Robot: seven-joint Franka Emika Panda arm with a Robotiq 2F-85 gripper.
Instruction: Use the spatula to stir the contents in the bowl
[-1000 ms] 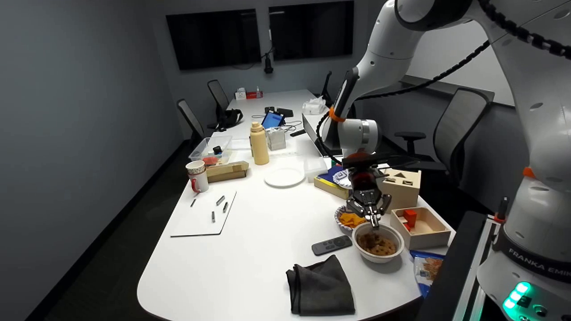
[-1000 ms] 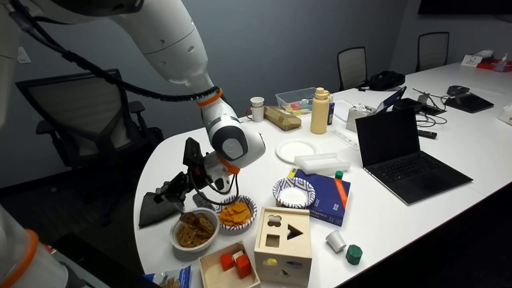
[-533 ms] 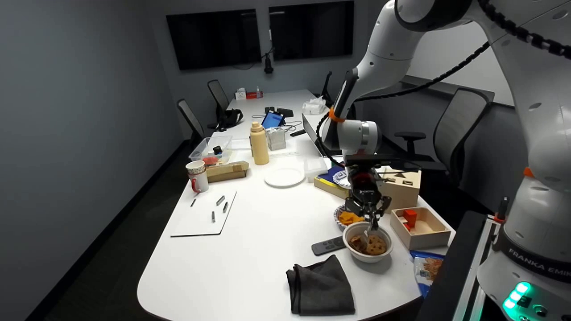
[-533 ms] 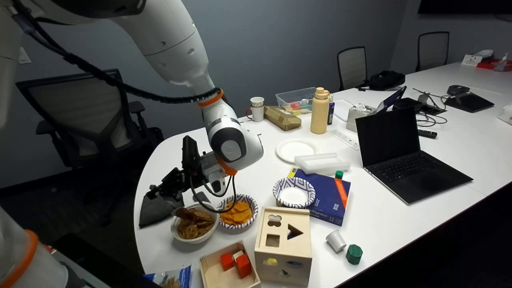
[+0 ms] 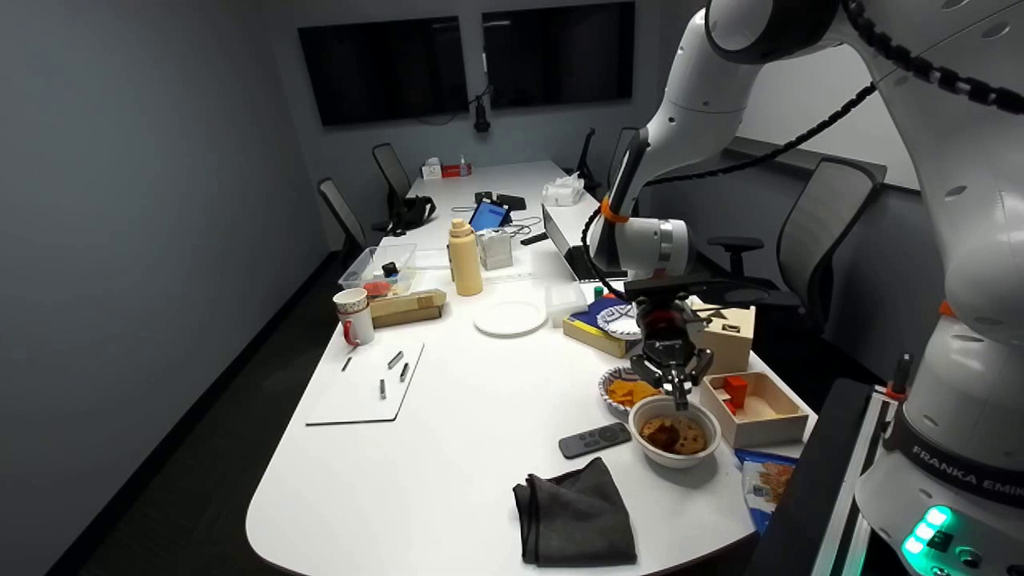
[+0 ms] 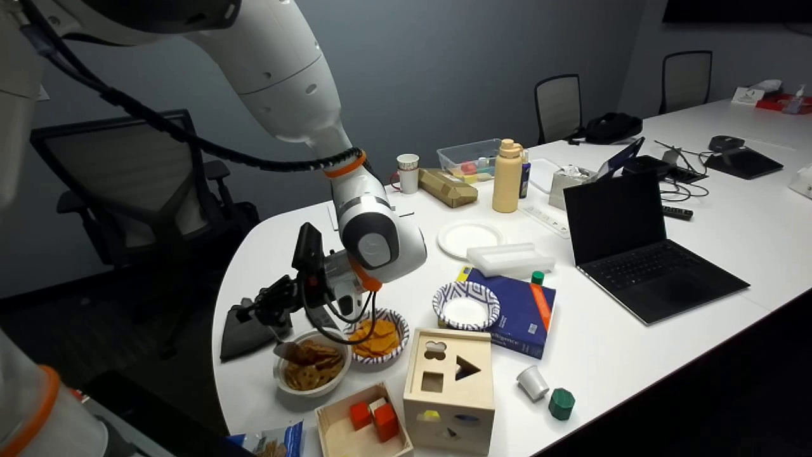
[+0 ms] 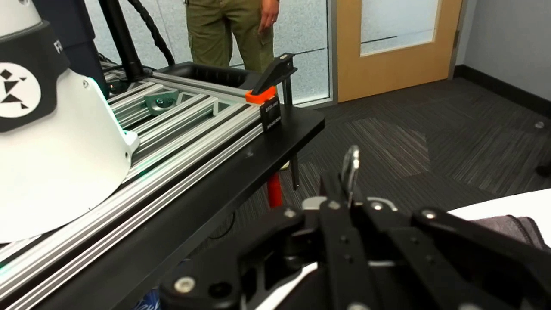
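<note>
The white bowl [image 5: 674,460] stands near the table's end and also shows in an exterior view [image 6: 312,391]. It holds the contents, orange-brown food pieces [image 6: 312,376]. My gripper [image 5: 680,392] is above the bowl's far rim, pointing down at a slant, and is shut on the spatula. The spatula's clear, shiny end [image 7: 351,168] sticks up between the fingers in the wrist view. Its see-through blade [image 6: 290,351] reaches down into the bowl at the side, at the food. The blade's lower edge is hard to make out. The wrist view does not show the bowl.
A patterned bowl of orange chips [image 6: 378,340] stands close beside the white bowl. A remote [image 5: 594,440] and dark cloth [image 5: 578,516] lie nearby. A wooden tray with red blocks [image 5: 770,434], a wooden shape box [image 6: 453,400] and a snack bag [image 5: 768,484] are on the other side.
In an exterior view the white bowl shifted left, then back right, along with the gripper and spatula. The blade has moved within the bowl, and the pieces lie differently.
</note>
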